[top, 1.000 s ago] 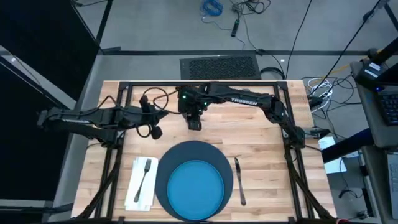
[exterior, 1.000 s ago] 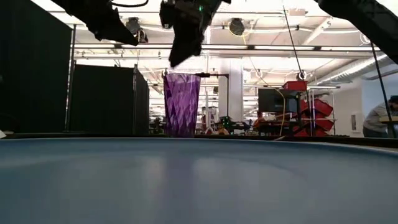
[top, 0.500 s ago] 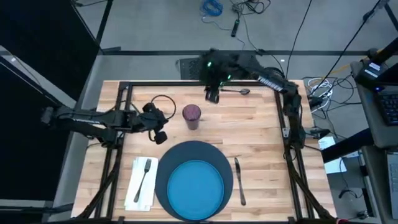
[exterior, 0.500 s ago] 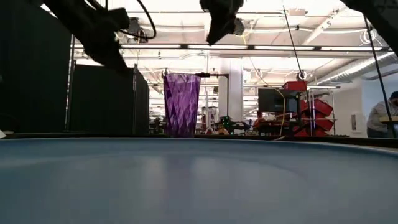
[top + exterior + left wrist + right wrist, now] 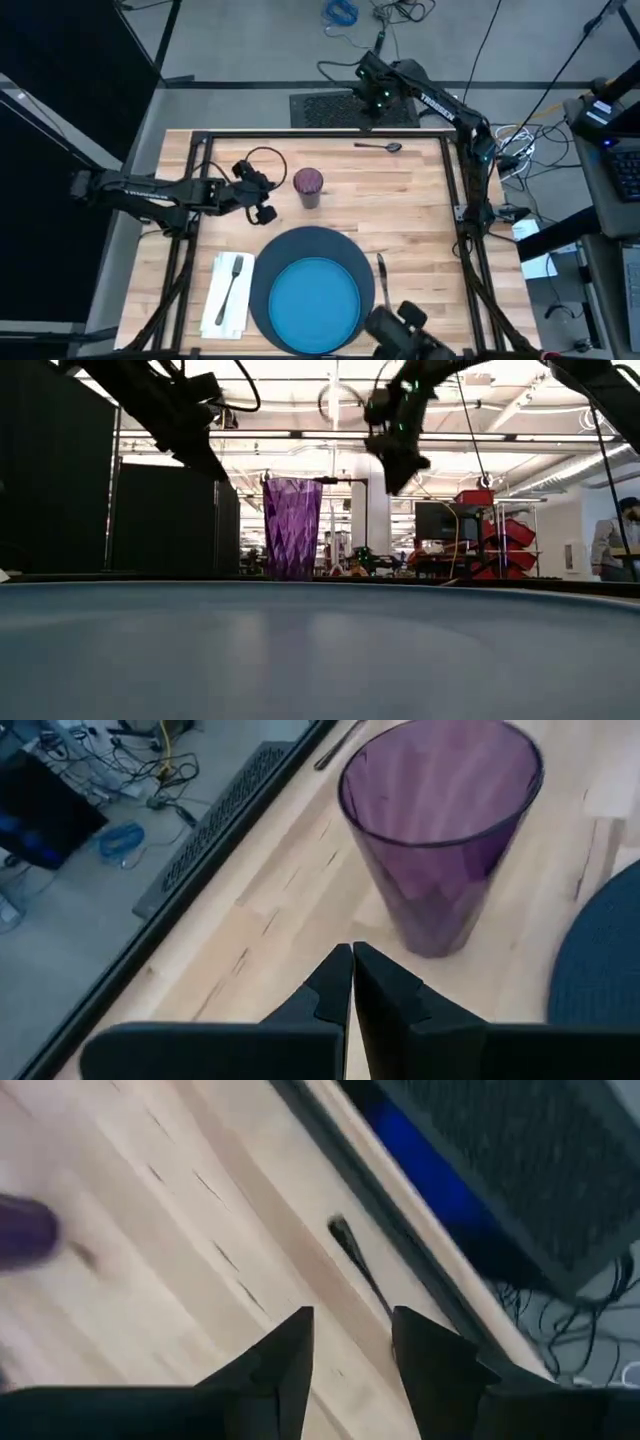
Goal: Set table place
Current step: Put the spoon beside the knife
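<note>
Table place status: nearest me the dark navy mat (image 5: pixel 268 262) sits at the near edge of the table (image 5: pixel 420 210) with the bright blue plate (image 5: pixel 315 300) lying on it. The white napkin (image 5: pixel 218 300) is just beside the mat on the left with the fork (image 5: pixel 232 285) on top, and the knife (image 5: pixel 384 290) lies just off the mat's right side.

A bit further out, the purple cup (image 5: pixel 308 187) stands upright just beyond the mat's far rim, a little left of centre. A second ago my right hand was right over that spot; now the cup stands alone with nothing touching it, so I'd call that piece placed.

My left hand (image 5: pixel 352 952) has crept in from the left and hangs just beside the cup, fingers clenched together on nothing. It looks like it's only waiting.

Furthest out, the spoon (image 5: pixel 378 146) lies alone by the far edge of the table, well apart from the rest of the set. My right hand (image 5: pixel 350 1320) has swung up and back past that edge, over the floor behind the table, fingers spread and empty.

So by my reckoning the spoon is the last piece left. It needs fetching and laying near the knife.
</note>
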Available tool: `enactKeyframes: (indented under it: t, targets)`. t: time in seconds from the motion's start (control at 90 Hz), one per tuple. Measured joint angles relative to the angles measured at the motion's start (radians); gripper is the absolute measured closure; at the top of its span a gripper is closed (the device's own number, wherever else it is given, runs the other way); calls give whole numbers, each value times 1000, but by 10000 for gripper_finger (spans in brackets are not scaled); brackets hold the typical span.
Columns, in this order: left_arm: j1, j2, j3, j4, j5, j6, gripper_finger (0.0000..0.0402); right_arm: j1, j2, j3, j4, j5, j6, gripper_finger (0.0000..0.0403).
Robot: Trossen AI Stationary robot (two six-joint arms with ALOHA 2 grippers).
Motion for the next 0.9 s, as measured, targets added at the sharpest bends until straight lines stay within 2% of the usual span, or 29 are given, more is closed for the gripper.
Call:
enactKeyframes:
  t: [0.2, 0.367, 0.7, 0.789, 0.9]
  targets:
    - [0, 0, 0, 0, 2, 17, 402, -12, 1, -231, 163, -3, -45, 280]
    - [0, 0, 0, -1, 3, 17, 402, -33, 1, -344, 224, -3, -72, 280]
    - [0, 0, 0, 7, 6, 16, 402, -104, 16, -389, 299, -4, -80, 280]
    - [0, 0, 0, 13, 8, 17, 402, -120, 33, -389, 304, -41, -83, 280]
    - [0, 0, 15, 28, 70, 38, 402, -133, 59, -389, 303, -56, -84, 280]
